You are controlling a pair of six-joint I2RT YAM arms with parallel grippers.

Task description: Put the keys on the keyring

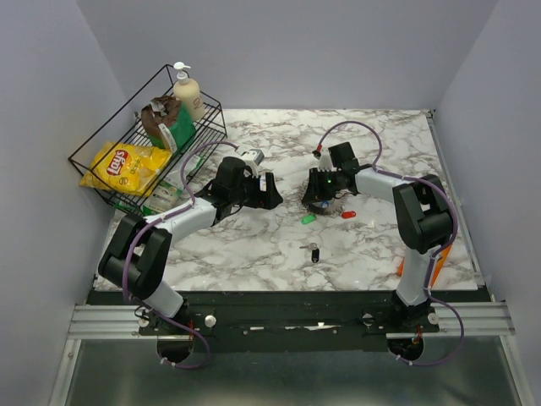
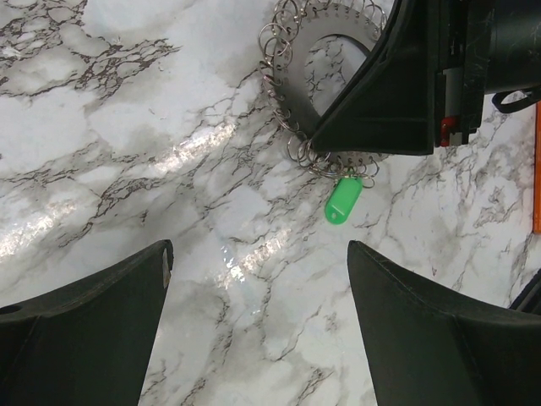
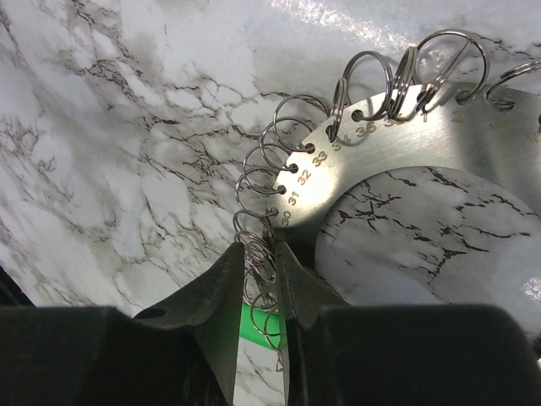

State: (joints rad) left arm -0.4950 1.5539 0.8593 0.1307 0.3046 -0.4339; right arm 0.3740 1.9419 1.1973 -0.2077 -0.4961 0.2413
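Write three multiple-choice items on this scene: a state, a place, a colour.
1. The left gripper is: A wide open; B shut on a key; C shut on a ring.
2. The green key lies: A in a cup; B on the table beside the keyring; C in the left gripper.
3. The key nearest the arm bases has a head that is: A black; B yellow; C white.
Key: 1 A, its jaws stand far apart; 2 B, it lies at the keyring's rim; 3 A, seen from above.

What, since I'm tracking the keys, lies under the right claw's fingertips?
Small split rings of the keyring, caught between the right claw tips, and a sliver of the green key below. The claw covers the rest of that key and the lower rings.
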